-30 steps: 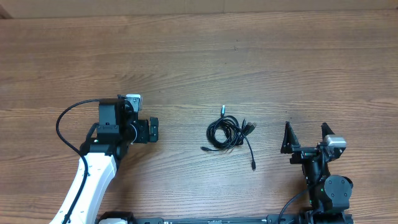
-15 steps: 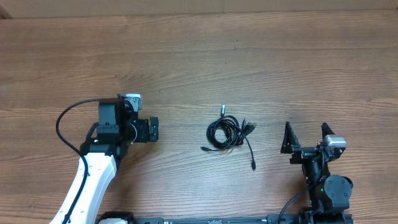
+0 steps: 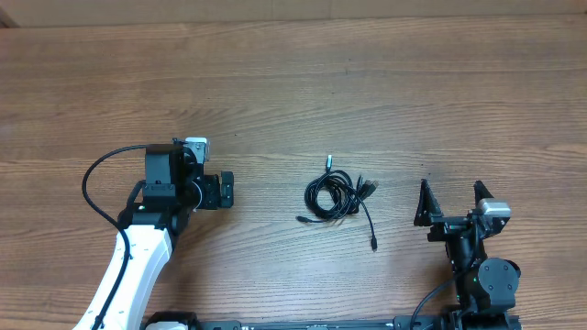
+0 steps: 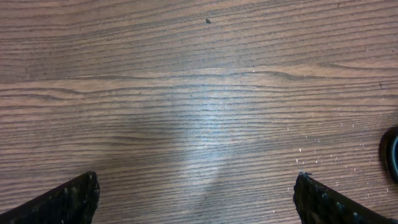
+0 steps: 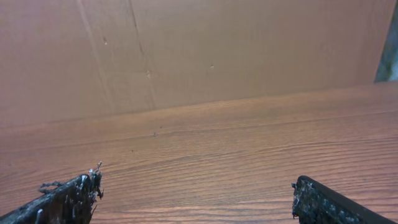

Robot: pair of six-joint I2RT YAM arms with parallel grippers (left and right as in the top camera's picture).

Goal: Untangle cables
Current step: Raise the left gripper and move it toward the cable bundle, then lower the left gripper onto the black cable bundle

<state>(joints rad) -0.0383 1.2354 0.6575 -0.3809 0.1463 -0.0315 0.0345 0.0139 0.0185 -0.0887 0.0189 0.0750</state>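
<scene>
- While the overhead views are running through this last second, nothing is changing: both arms are staying exactly where they were, and the cables are lying in the same small knotted bundle on the table.
- Judging from that, the untangling is not yet beginning: no cord is being touched, lifted or drawn apart.
- The left gripper is standing with its jaws spread as wide as they go and is holding nothing. In its wrist view its fingertips are framing only bare wood.
- The right gripper is likewise gaping wide and empty. Its fingertips are showing at the bottom corners of its own view, with bare table and a brown board beyond them and no cord in sight.
- The bundle is sitting between the two grippers, apart from both and somewhat nearer the right one.
- One loose tail is trailing out of the bundle toward the robot's side of the table, its end lying near the right gripper without touching it. A silvery plug tip is pointing away on the far side.
- At the right edge of the left wrist view a dark curved shape is peeking in, and I cannot tell what it is.
</scene>
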